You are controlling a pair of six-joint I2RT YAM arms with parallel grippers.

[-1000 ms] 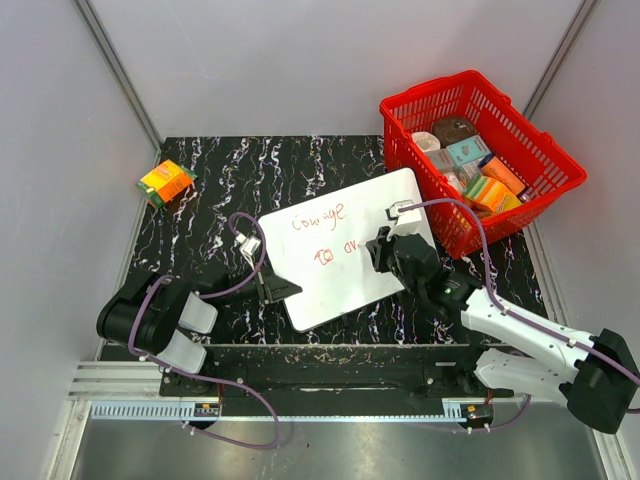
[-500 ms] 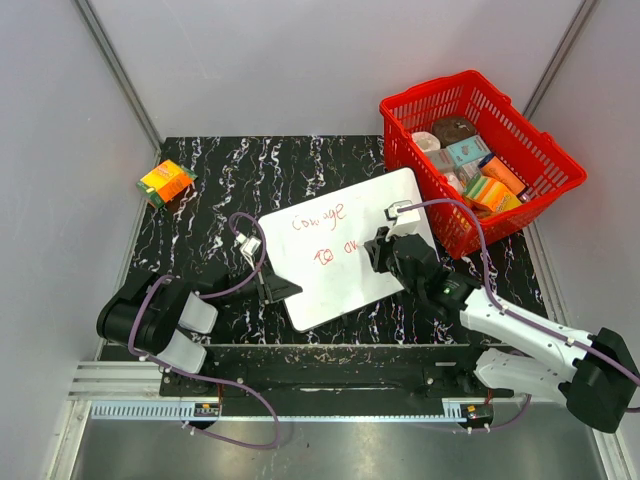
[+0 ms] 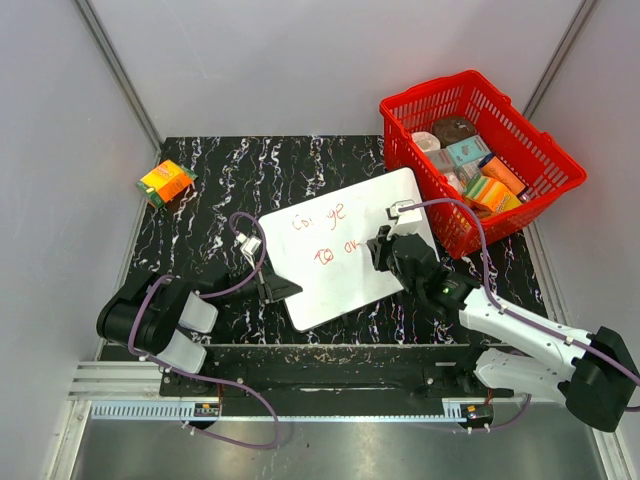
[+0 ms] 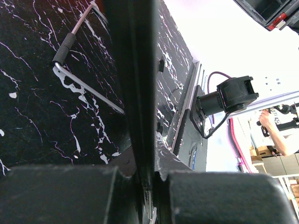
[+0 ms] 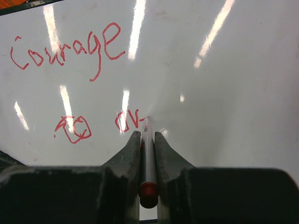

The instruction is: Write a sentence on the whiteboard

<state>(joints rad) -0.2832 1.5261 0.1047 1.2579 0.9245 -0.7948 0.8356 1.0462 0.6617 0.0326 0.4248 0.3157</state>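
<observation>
The whiteboard lies tilted on the black marbled table. It fills the right wrist view. The sentence in red reads "Courage" on the upper line and "to ov" on the lower; it also shows in the top view. My right gripper is shut on a white marker with a red end cap; the marker tip touches the board just right of the "v". In the top view the right gripper sits over the board's right part. My left gripper is shut on the board's near left edge.
A red basket holding several boxes and packets stands at the back right, close to the board's right corner. An orange and green packet lies at the back left. Grey walls enclose the table on three sides.
The marker has drawn a short stroke to the right of the "v". My right gripper has shifted slightly. The left arm and the board have not moved.
</observation>
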